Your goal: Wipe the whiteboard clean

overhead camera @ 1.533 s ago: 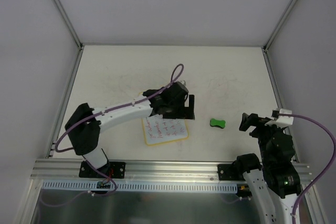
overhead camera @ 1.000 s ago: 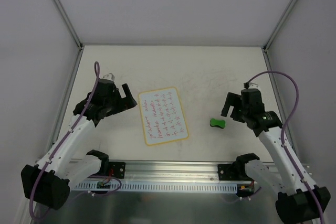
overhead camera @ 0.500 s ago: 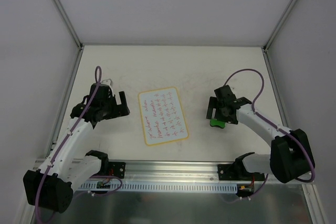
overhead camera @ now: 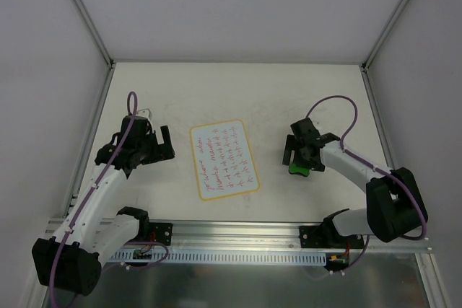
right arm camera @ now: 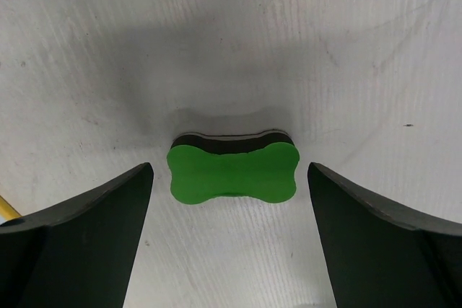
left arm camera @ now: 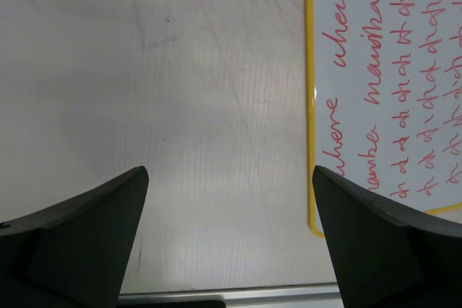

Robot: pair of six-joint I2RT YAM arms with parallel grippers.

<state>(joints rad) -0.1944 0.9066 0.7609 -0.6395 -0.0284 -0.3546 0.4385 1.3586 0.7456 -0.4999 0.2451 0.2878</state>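
The scuffed white table [overhead camera: 238, 91] is filling the workspace, and the two arms are reaching out over it from their bases at the near edge. The left arm [overhead camera: 94, 200] is stretching up the left side, while the right arm [overhead camera: 357, 167] is bending inward from the right, and a purple cable is looping above each. The whiteboard [overhead camera: 224, 159] is lying flat near the middle of the table, a little toward the near edge and slightly tilted. Its yellow rim is framing rows of red handwriting that are covering its face. It is sitting between the two grippers and neither is touching it. The left gripper [overhead camera: 167, 144] is hanging just left of the board with its fingers spread wide and nothing between them. In the left wrist view the left gripper [left arm camera: 229, 174] is looking down on bare tabletop, with the board's [left arm camera: 390, 91] rim running beside one finger and its corner slipping behind it. The right gripper [overhead camera: 296, 161] is hovering low, well to the right of the board, its fingers also spread apart. In the right wrist view the right gripper [right arm camera: 231, 171] is straddling the green bone-shaped eraser [right arm camera: 232, 171], with a clear gap showing on either side of it. The eraser [overhead camera: 298, 170] is resting on the table, its dark underlayer peeking out beneath the green top.
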